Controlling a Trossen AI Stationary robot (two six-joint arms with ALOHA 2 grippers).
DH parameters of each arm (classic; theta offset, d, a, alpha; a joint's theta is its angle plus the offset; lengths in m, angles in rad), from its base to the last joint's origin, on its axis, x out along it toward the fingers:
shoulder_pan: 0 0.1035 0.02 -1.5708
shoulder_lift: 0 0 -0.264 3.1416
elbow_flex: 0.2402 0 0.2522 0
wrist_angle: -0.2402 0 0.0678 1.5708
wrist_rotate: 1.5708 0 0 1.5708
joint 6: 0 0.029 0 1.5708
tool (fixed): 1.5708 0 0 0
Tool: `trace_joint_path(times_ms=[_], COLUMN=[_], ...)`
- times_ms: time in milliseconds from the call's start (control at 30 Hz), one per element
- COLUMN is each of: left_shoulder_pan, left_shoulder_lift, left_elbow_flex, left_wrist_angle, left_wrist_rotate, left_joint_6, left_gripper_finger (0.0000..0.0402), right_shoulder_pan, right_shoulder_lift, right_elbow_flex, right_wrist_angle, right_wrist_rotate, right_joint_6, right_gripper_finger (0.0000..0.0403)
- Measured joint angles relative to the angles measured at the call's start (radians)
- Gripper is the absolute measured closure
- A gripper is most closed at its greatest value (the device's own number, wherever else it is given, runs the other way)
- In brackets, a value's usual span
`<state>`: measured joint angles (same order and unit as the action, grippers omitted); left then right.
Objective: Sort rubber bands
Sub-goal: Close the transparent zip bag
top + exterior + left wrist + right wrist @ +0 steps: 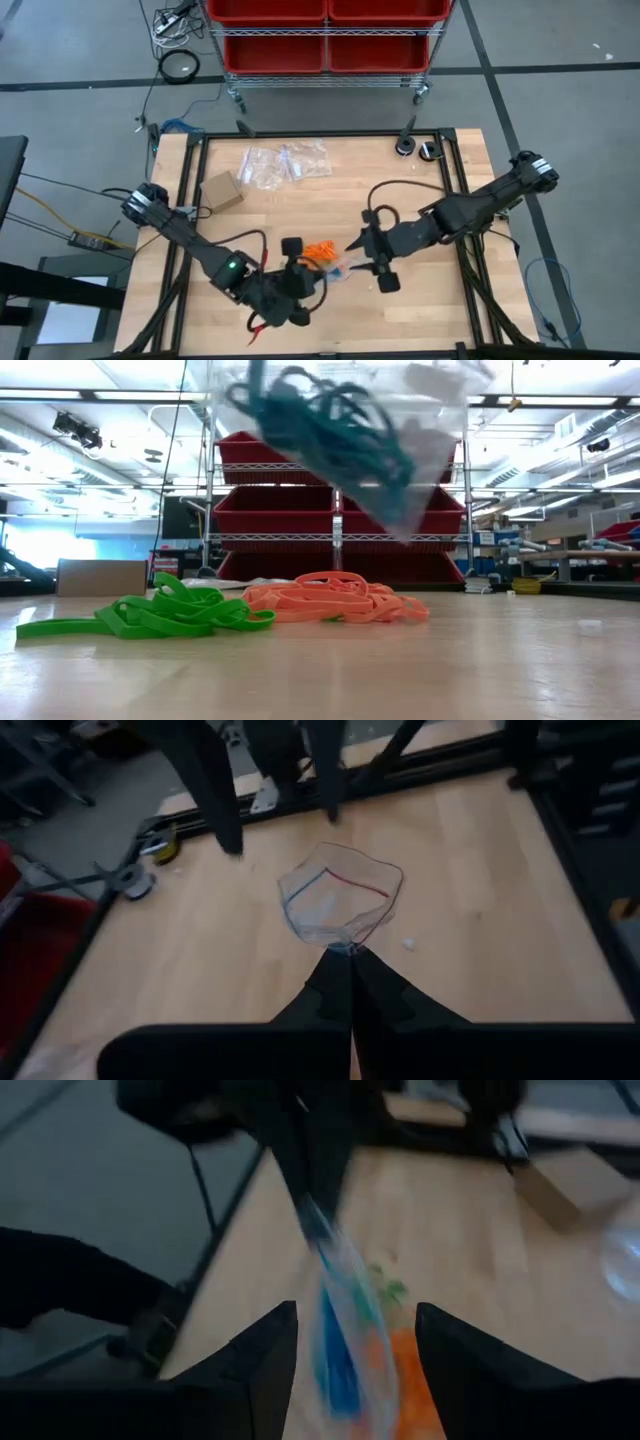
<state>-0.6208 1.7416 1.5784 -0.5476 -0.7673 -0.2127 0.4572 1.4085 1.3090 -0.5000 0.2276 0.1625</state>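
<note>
Overhead — left gripper clenched on clear zip bag of blue rubber bands; right gripper released beside it; green and orange piles on table.

In the low view the clear plastic bag holding blue elastic loops is cut off by the picture's upper edge, so what grips it does not show there. In the right wrist view the same bag is smeared by blur; its outline cannot be traced, and the orange loops and green loops behind it are only patches of colour. From above, the bag and the orange heap lie partly under the two dark arms, and the green loops cannot be made out. The right pincer is part open there and shows its fingers clearly. In the left wrist view the bag's contents are not visible.
</note>
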Motion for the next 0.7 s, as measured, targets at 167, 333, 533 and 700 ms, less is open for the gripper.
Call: trace_joint_path(times_ms=[167, 333, 533, 700], left_shoulder_pan=[-0.060, -0.118, -0.166, -0.189], left_shoulder_lift=[-0.028, -0.056, -0.056, -0.056], left_elbow_flex=[0.000, 0.000, 0.000, 0.000], left_wrist_angle=[0.002, 0.055, 0.160, 0.190], left_wrist_rotate=[-0.119, -0.227, -0.304, -0.368], left_joint_6=[-0.001, 0.035, 0.134, 0.175], left_gripper_finger=[0.0401, 0.0401, 0.0401, 0.0401], right_shoulder_pan=[0.028, 0.052, 0.072, 0.097], right_shoulder_lift=[-0.069, -0.098, -0.107, -0.107], right_elbow_flex=[0.001, 0.000, 0.000, 0.000], right_wrist_angle=[-0.058, -0.037, 0.010, 0.026], right_wrist_rotate=[0.110, 0.157, 0.137, 0.135], right_joint_6=[0.019, 0.015, 0.014, 0.025], right_gripper_finger=[0.0213, 0.0224, 0.0237, 0.0239])
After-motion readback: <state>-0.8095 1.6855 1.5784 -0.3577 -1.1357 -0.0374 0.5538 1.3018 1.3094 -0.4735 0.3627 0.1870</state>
